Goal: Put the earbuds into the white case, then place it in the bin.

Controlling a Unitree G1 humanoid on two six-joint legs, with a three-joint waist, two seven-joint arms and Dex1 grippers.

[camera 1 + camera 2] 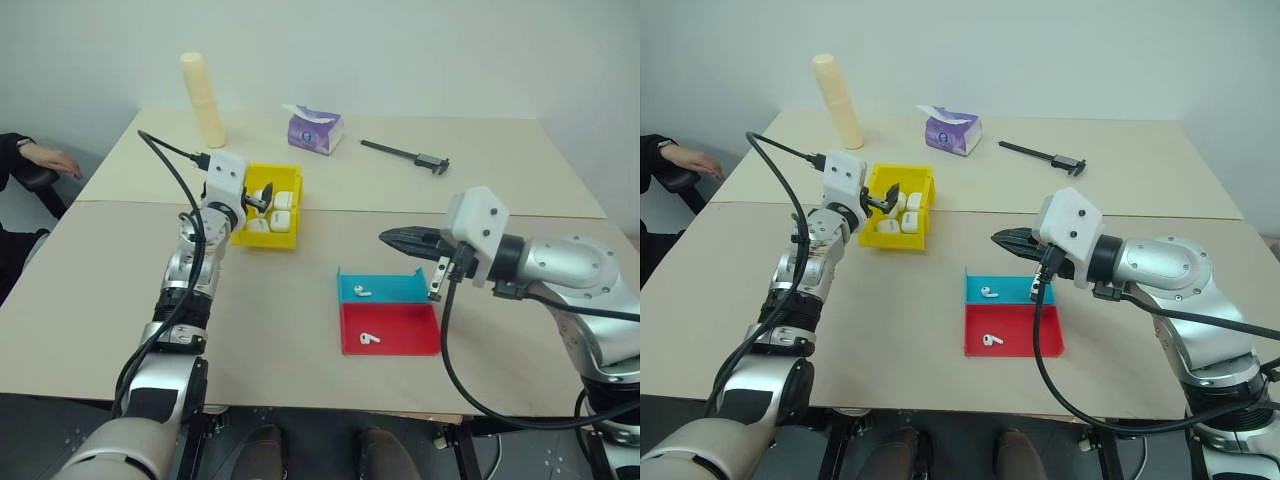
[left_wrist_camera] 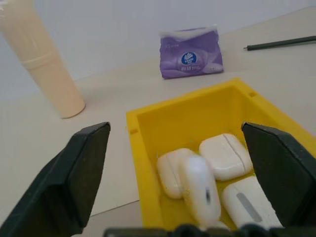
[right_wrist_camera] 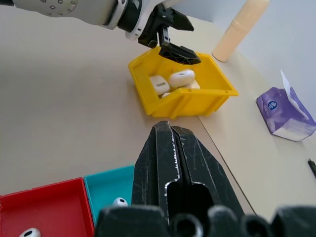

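The left gripper (image 1: pixel 262 195) is hovering over the bin (image 1: pixel 244 237), fingers spread, seemingly releasing a white case (image 2: pixel 200 190) among others. The right gripper (image 1: pixel 400 238) is waiting above the tray (image 1: pixel 395 344), fingers pressed together.

This looks like a robotics lab or test room: a plain beige worktop (image 1: pixel 300 330) of two tables pushed together stands against a bare white wall. Beyond the left end effector (image 1: pixel 262 194) lie a black caliper (image 1: pixel 408 153), a purple tissue pack (image 1: pixel 315 129) and a cream cup stack (image 1: pixel 203 98). A seated person's hand (image 1: pixel 52 158) rests off to its left.
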